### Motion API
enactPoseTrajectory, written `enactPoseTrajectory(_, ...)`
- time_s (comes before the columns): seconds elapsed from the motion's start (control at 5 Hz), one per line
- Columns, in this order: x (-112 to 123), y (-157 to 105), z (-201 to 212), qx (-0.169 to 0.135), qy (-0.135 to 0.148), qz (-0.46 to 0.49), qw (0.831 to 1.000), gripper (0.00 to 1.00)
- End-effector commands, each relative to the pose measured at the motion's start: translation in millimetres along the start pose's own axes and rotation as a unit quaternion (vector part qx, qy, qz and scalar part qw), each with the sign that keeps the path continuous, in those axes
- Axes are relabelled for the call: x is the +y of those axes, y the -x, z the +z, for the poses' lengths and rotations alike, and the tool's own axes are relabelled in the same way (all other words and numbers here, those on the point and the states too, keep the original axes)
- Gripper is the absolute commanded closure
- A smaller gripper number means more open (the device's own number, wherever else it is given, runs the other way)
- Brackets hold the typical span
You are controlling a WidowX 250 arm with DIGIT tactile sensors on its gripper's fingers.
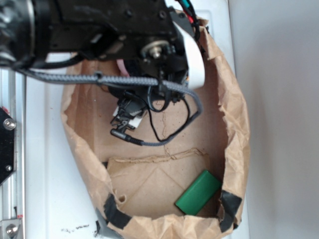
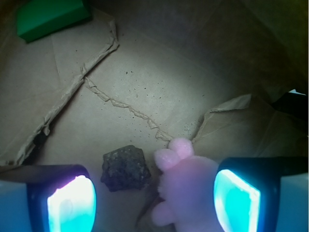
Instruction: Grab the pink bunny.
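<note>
Two glowing pads frame the bottom of the wrist view, one at each lower corner, lit cyan-white with dark housings around them. They belong to the tool (image 2: 154, 195), whose jaws stand wide apart, clamped on nothing. Between them, closer to the pad on the right of the picture, sits the pink bunny (image 2: 186, 191), a soft, fuzzy, light-pink plush with a rounded body and small rounded lobes sticking up at its top. Whether the plush touches that pad cannot be told. Just beside it, toward the other pad, lies a brown lump (image 2: 125, 167), dark, rough and blocky, with a grainy, pitted surface. The lump and the bunny are near each other but seem not to touch.

From the exterior view, the black arm (image 1: 99, 30) reaches in from the upper left and points down into a brown paper bag (image 1: 234, 124) lying open on the white counter (image 1: 45, 164). The arm's body hides the tool and the bunny, leaving only a thin pink strip beneath it. A braided grey cable (image 1: 129, 79) crosses below the arm, and thin black wires loop down from it.

The bag is crumpled kraft paper with wrinkled walls, a folded flat bottom with creased seams, and black tape patches (image 1: 113, 208) at its near rim. Dark specks dot the paper floor. A green block (image 1: 198, 193), smooth and rectangular, rests in the bag's corner, well apart from the bunny.
</note>
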State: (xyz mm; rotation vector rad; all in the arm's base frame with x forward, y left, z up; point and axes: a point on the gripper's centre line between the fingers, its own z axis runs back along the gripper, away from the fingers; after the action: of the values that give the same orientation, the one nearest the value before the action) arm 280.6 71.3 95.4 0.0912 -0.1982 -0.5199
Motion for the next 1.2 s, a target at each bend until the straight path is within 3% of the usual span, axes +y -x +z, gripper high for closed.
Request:
enactPoseTrajectory(0.0, -7.7, -4.5, 7.0, -0.002, -0.02, -0.063, 0.998, 0.0)
enactPoseTrajectory(0.2, -16.2, -1.3, 5.6, -0.001, -0.023, -0.096, 0.995, 0.0)
enactPoseTrajectory(0.6, -23.7, 0.0, 1.5, -0.001, -0.059, -0.102, 0.993, 0.0)
enactPoseTrajectory(1.0, -22.1, 0.8, 5.3, -0.013, -0.052, -0.097, 0.994, 0.0)
